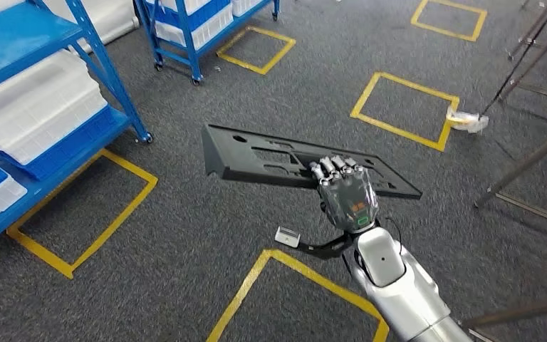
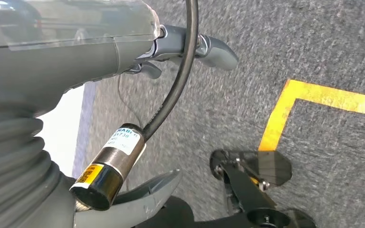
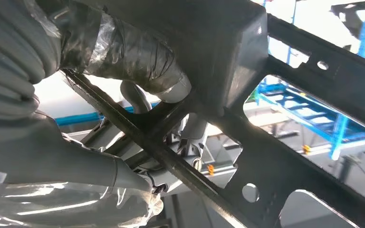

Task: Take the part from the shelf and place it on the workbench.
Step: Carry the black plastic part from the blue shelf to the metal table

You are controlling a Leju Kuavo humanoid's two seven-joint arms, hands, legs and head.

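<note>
Grey carpet floor (image 1: 185, 235) with yellow tape squares (image 1: 85, 214), blue shelf racks along one side. Black part (image 1: 292, 160), a long flat plastic panel with cut-out slots and small round holes, is up in the air over the carpet, roughly level, one end turned down as a short lip toward the racks. It touches nothing but the right hand (image 1: 345, 192), which grips it near the middle of its near long edge; fingers (image 1: 333, 168) curl over the top face, palm and clear-covered back of the hand sit below the edge. Right arm (image 1: 399, 285), silver, comes up from the lower edge of the head view to that hand.

Right wrist view, from under the panel: part (image 3: 285, 156) crosses the frame as dark ribs and openings, right hand (image 3: 138, 57) pressed against its underside, taped thumb lying along a rib (blue racks visible through the openings).

Left hand (image 2: 123, 52) hangs over the carpet in the left wrist view, holding nothing; fingers (image 2: 214, 50) stick out loosely apart. A black cable (image 2: 180, 76) loops past it into a labelled cylinder (image 2: 111, 171).

Blue shelf rack (image 1: 50, 107) stands well apart from the part, with white bins (image 1: 35, 107) on its levels. A second blue rack (image 1: 199, 28) on castors stands farther back. Dark metal stand legs (image 1: 527, 164) slant across the far side, and a small crumpled white thing (image 1: 470, 122) lies on the tape of one square (can't tell what it is).
</note>
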